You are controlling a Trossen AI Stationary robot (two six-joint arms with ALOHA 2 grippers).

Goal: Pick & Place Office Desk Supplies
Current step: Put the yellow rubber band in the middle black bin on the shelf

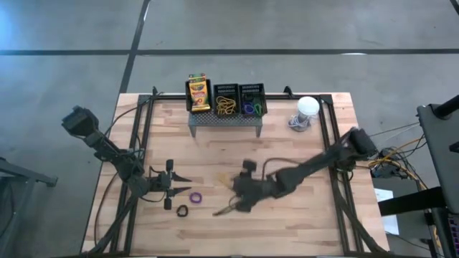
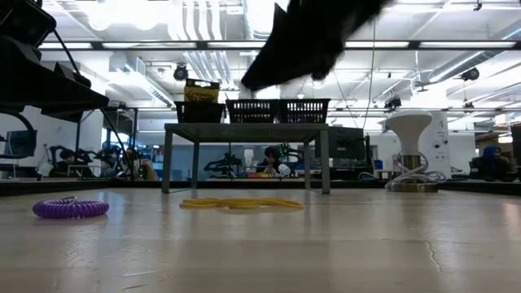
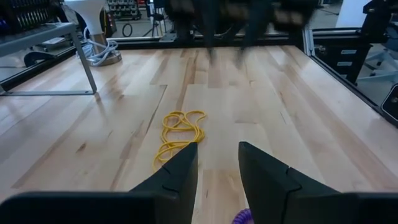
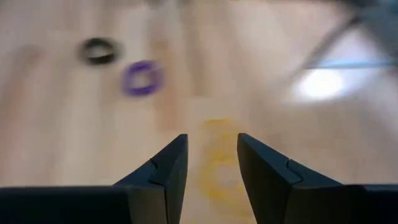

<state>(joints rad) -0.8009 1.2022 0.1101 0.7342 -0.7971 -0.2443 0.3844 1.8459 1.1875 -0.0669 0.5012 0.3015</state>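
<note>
**Right hand hovering over the yellow loops**

The right hand [image 1: 235, 203] is hanging low over the middle of the surface [image 1: 301, 215], its fingers parted with nothing between them. The yellow loops [image 4: 219, 163] are lying straight ahead of those fingers and just below, flat on the wood, their tangle stretching roughly away from the hand. The left hand [image 1: 174, 188] is waiting farther off, also part-open and empty, nearer the purple loop [image 1: 195, 196] and black loop [image 1: 182, 211]. I'd judge the right arm far better placed.
</note>
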